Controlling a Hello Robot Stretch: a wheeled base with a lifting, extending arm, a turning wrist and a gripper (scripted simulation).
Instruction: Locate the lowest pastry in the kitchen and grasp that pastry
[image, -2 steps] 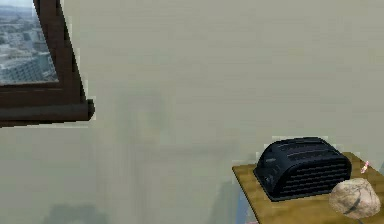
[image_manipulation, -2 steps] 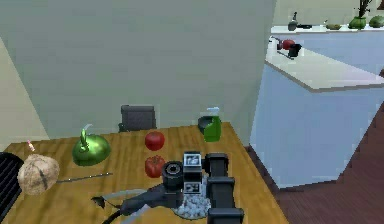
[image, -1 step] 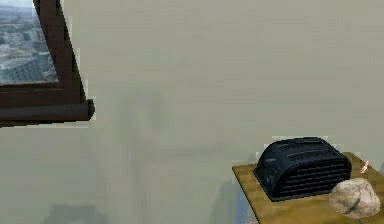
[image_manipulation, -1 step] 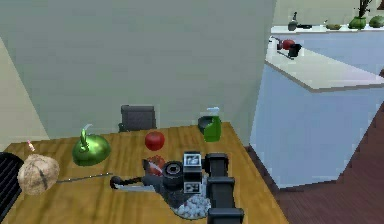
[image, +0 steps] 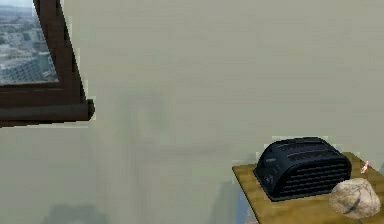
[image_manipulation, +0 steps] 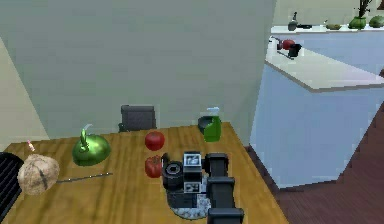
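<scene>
Wooden table (image_manipulation: 120, 198) seen in arm side view, w/ the dark arm bar rising from the bottom edge & the pincer (image_manipulation: 168, 172) at its far end, approx. at the table's middle. A beige, crinkled, roundish lump (image_manipulation: 38, 175), prob. the pastry wanted, is seen lying on the table near the view's L edge. Key relation: the lump is set well apart from the pincer, toward the view's L, at approx. the same height in the picture. No clear long axis can be made out, as it is nearly round. Btw. the two a thin utensil (image_manipulation: 85, 178) is laid flat, w/ a green kettle (image_manipulation: 90, 150) a little farther up. A red fruit (image_manipulation: 153, 167) is placed on the table right at the pincer's tip, so it cannot be told whether anything is held, & the state of the fingers cannot be told either. In fwd view the same lump (image: 355, 195) is shown at lower R, just beside a dark toaster (image: 300, 168). A shift of the pincer toward the arm side view's L is judged necessary before any grasp.
</scene>
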